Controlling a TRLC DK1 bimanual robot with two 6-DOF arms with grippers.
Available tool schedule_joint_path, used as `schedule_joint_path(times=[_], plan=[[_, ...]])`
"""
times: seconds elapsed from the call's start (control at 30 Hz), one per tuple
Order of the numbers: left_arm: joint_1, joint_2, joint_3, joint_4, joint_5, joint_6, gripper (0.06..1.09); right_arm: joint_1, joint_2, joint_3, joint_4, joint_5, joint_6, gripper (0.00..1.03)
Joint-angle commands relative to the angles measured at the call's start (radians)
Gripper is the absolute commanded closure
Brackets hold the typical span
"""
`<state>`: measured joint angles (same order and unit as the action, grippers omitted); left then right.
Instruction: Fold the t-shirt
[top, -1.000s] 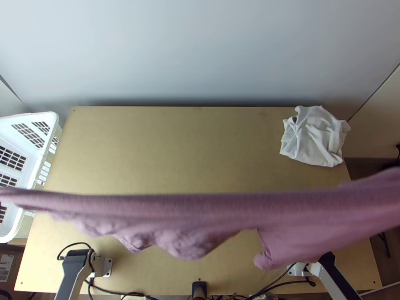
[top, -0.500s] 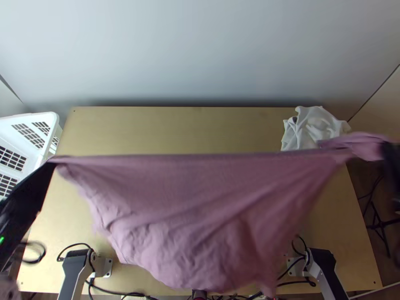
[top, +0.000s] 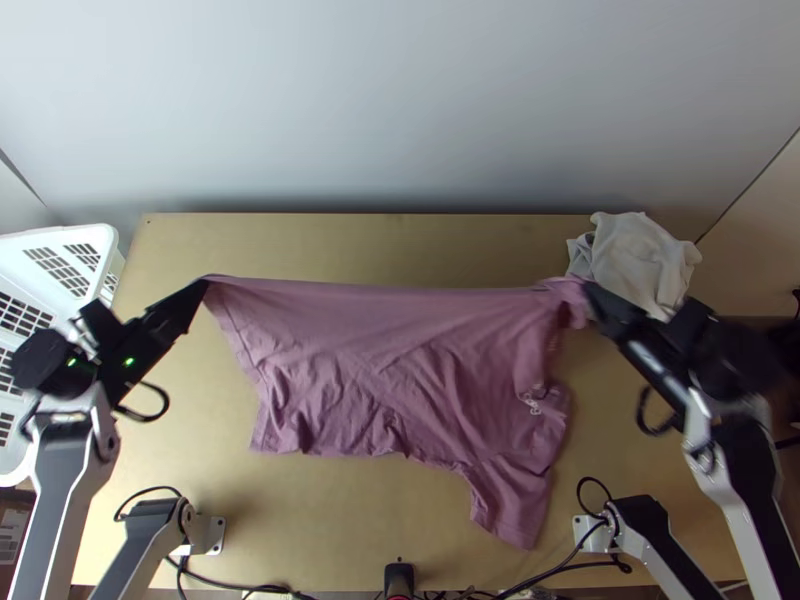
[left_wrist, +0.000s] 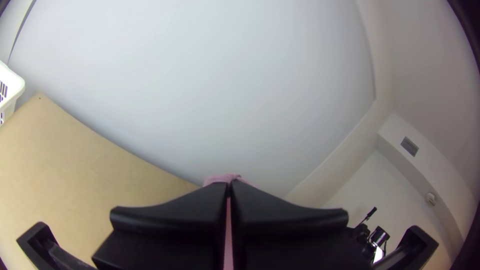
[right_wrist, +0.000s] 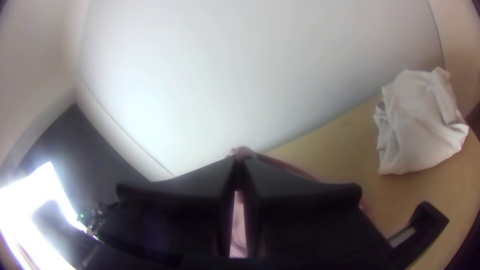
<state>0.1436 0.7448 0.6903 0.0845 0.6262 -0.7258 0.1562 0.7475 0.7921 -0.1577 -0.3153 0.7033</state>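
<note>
Top view has the mauve t-shirt (top: 380, 360) strung up between both arms, over the middle of the wooden table (top: 350, 240). Left gripper (top: 200, 292) is clamped on one upper corner, right gripper (top: 592, 296) on the other end, where the fabric's kinda bunched up. Edge between them is pulled pretty much straight, and the rest drapes toward the near side all wrinkly, with a sleeve-like flap poking out nearest the right arm's base. Little pale print near that side too.

Left wrist cam: the left gripper (left_wrist: 228, 184) has its tips pressed together, pink cloth peeking out past them. Right wrist cam, same deal, the right gripper (right_wrist: 240, 157) is pinching a small lump of shirt.

Also around: a crumpled white cloth (top: 635, 262) at the table's far right corner, and a white plastic basket (top: 60, 236) by the left side.
</note>
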Motion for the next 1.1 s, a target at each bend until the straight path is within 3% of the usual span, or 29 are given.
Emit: schedule_joint_path(times=[0.0, 0.3, 0.53, 0.73, 1.07], plan=[[-0.006, 0.288, -0.049, 0.185, -0.040, 0.104, 1.05, 0.105, 0.317, -0.093, 0.313, 0.088, -0.080, 1.00], [-0.016, 0.705, 0.149, 0.221, -0.049, 0.255, 1.05, 0.108, 0.739, 0.187, 0.403, 0.096, -0.271, 1.00], [-0.038, 0.961, 0.359, 0.216, -0.108, 0.275, 1.05, 0.065, 0.934, 0.337, 0.431, 0.101, -0.352, 1.00], [-0.082, 1.070, 0.505, 0.189, -0.186, 0.276, 1.05, 0.034, 1.092, 0.526, 0.432, 0.113, -0.341, 1.00], [-0.076, 1.260, 0.661, 0.138, -0.210, 0.313, 1.05, 0.040, 1.283, 0.779, 0.360, 0.139, -0.341, 1.00]])
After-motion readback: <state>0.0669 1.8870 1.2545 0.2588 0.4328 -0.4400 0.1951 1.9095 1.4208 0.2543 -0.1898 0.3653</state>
